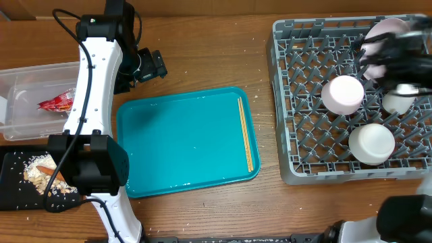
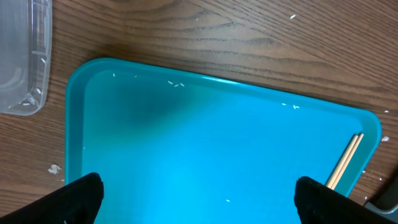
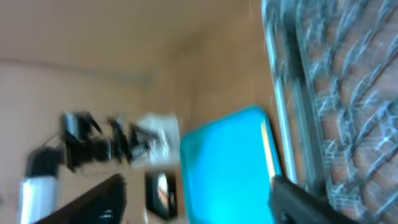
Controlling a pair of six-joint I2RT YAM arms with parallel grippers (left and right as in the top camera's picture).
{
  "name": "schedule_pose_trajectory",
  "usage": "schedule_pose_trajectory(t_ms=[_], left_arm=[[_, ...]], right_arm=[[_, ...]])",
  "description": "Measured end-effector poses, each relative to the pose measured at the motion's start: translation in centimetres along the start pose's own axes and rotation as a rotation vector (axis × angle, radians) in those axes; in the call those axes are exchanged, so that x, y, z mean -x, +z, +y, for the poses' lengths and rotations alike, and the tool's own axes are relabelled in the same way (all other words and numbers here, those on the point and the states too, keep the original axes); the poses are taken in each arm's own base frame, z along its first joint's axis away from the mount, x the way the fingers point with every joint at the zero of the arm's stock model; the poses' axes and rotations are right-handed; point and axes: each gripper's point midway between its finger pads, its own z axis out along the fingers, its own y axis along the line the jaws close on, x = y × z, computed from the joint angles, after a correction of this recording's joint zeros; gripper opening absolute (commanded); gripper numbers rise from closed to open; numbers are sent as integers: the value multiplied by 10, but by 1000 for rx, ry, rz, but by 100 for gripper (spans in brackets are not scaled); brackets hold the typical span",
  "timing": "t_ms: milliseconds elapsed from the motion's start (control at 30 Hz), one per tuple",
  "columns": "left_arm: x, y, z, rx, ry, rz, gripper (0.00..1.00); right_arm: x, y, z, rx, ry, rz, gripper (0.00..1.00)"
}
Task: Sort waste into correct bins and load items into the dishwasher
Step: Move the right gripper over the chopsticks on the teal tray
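A clear plastic tub (image 1: 27, 81) holds a crinkled red wrapper (image 1: 57, 102); the flat black tray (image 1: 12, 183) has beige crumbs (image 1: 40, 177) partly under the left arm (image 1: 94, 88). The left gripper (image 2: 199, 196) gapes wide, empty, above the glossy teal tray (image 1: 182, 142), thin wooden chopsticks (image 1: 246, 135) along its right edge. Round pale dishes (image 1: 343, 93) stand in the grey grid rack (image 1: 297, 101); the right gripper (image 3: 198, 186), motion-blurred, shows fingers apart, nothing held.

A large teal serving tray (image 1: 185, 142) is lying flat on the wooden table (image 1: 202, 54), spreading out directly beneath the left gripper (image 2: 198, 199). Small pale specks (image 2: 55, 168) are dotting the wood just beside it.
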Motion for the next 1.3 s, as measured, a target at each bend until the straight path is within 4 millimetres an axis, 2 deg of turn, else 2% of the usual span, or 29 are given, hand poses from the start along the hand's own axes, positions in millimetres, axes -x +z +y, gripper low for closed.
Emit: schedule_pose_trajectory(t_ms=[100, 133, 167, 300, 400, 433, 500, 600, 733, 900, 1000, 1133, 1300], left_arm=[[0, 0, 0, 0, 0, 0, 100], [0, 0, 0, 1, 0, 0, 100], [0, 0, 0, 0, 0, 1, 100], [0, 0, 0, 0, 0, 0, 100], [0, 0, 0, 1, 0, 1, 100], [0, 0, 0, 0, 0, 0, 100], [0, 0, 0, 0, 0, 0, 100], [0, 0, 0, 0, 0, 0, 100], [0, 0, 0, 0, 0, 0, 100], [0, 0, 0, 0, 0, 0, 100], [0, 0, 0, 0, 0, 1, 100], [0, 0, 0, 0, 0, 1, 100], [0, 0, 0, 0, 0, 0, 100]], right_arm=[[-40, 51, 4, -144, -99, 154, 79], [-54, 69, 7, -198, -144, 196, 87], [-63, 80, 8, -226, -178, 219, 100], [-98, 127, 15, -374, -287, 262, 100], [-117, 148, 14, -477, -302, 258, 100], [-117, 150, 14, -487, -301, 256, 100], [-128, 167, 11, -535, -295, 264, 100], [-141, 193, -2, -591, -291, 303, 100], [-158, 225, -30, -672, -275, 377, 98], [-170, 249, -62, -743, -252, 440, 84], [-176, 258, -73, -762, -241, 464, 73], [-182, 267, -82, -770, -229, 489, 73], [-185, 276, -81, -746, -247, 477, 73]])
